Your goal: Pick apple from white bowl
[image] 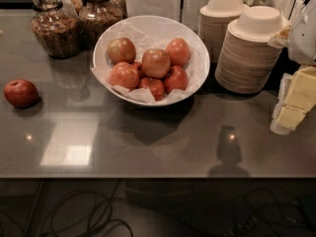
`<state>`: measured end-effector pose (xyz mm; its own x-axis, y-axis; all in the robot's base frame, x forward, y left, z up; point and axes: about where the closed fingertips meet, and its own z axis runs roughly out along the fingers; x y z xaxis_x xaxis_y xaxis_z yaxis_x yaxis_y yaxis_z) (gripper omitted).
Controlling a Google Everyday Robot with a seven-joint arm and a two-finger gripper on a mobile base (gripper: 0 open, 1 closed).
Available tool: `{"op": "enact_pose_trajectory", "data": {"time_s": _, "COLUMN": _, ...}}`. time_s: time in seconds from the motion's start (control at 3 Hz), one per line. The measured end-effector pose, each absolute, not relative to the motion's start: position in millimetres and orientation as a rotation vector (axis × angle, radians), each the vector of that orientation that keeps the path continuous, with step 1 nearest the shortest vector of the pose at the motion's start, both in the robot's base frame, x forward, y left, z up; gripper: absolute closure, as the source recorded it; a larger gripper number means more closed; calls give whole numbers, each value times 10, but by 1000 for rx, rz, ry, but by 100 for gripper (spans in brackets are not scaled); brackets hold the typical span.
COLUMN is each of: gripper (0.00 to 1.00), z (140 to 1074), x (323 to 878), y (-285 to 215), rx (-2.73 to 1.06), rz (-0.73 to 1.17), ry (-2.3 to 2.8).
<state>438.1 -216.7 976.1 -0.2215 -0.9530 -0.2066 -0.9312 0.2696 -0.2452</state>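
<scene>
The white bowl (148, 26), wide, shallow and lined with crinkled white paper, stands at the back middle of the grey counter. It holds several apples. The apple (156, 62), large and orange-red with a paler greenish blush, lies on top in the middle of the pile, with smaller red apples around it. My gripper (295, 101), white with yellow parts, is at the right edge of the view, above the counter and well to the right of the bowl. It holds nothing that I can see.
A darker red apple (20, 93) lies alone on the counter at the left. Two glass jars (55, 26) stand behind the bowl on the left. Stacks of small beige bowls (249, 53) stand at the back right, close to my gripper. Cables lie below the counter's front edge.
</scene>
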Motion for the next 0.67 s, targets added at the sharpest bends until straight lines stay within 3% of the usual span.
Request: {"op": "enact_pose_trajectory", "data": {"time_s": 0.67, "gripper": 0, "z": 9670, "x": 4507, "y": -1929, "rx": -1766, "rz": -110, "ry": 2207}}
